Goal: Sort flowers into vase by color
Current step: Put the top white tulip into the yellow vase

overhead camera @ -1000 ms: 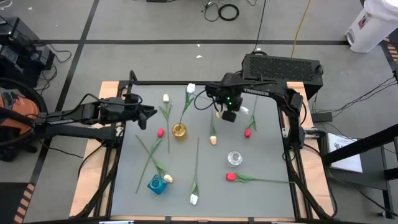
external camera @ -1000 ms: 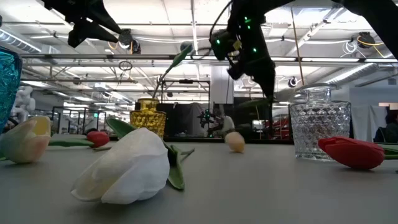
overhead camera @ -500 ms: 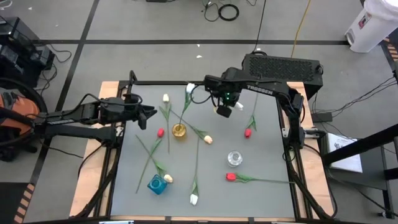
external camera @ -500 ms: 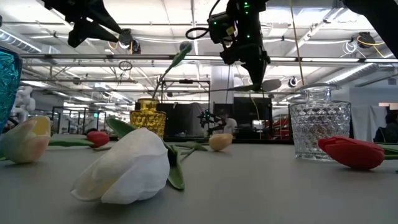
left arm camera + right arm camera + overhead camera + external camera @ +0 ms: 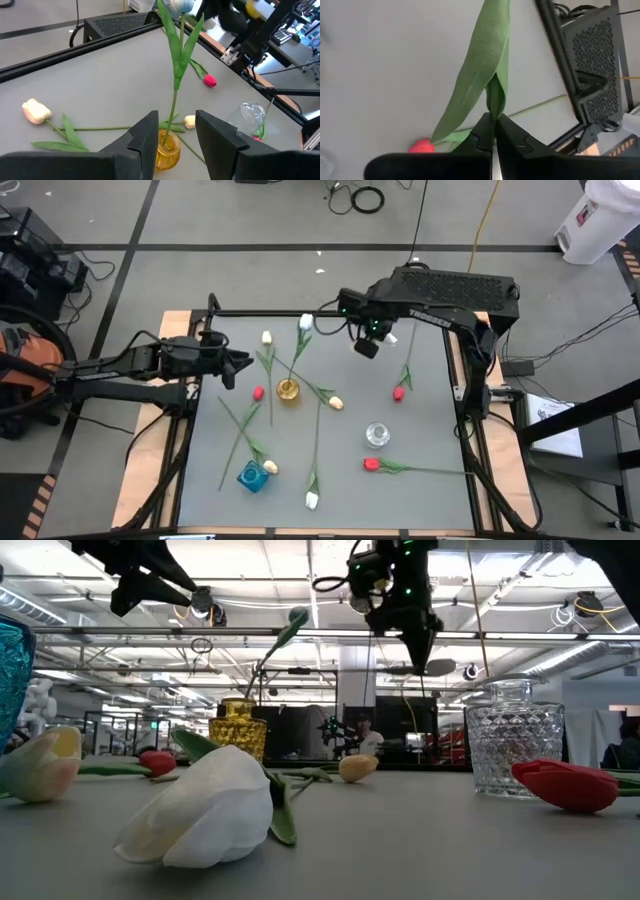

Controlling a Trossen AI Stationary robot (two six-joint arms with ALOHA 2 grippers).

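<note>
A gold vase (image 5: 288, 390) holds one white tulip (image 5: 306, 322) upright. A pale yellow tulip (image 5: 335, 402) lies flat beside it, its stem end toward the vase. My right gripper (image 5: 367, 348) hangs high over the table's far middle, shut on a green leaf (image 5: 480, 70), which also shows below the fingers in the low view (image 5: 432, 667). No stem shows between that leaf and a tulip. My left gripper (image 5: 175, 137) waits open, raised at the table's left, facing the gold vase (image 5: 167, 150). Other tulips lie scattered on the table. My right gripper pinches the green leaf near its narrow base (image 5: 495, 107) between its two fingers. The fingers point steeply down from above. The leaf is lifted clear of the table and sticks out past the fingertips, its broad end free.
A clear glass vase (image 5: 377, 434) stands right of centre, and a blue vase (image 5: 252, 477) stands near the front left. Red tulips (image 5: 398, 392) (image 5: 371, 464) (image 5: 258, 392) and white or pale ones (image 5: 267, 337) (image 5: 312, 500) (image 5: 270, 467) lie about them.
My right gripper has risen and gone toward the table's far edge, staying shut and rolling a little. The pale yellow tulip, whose stem ran up to the gripper, has swung round and now lies flat with its stem end by the gold vase.
</note>
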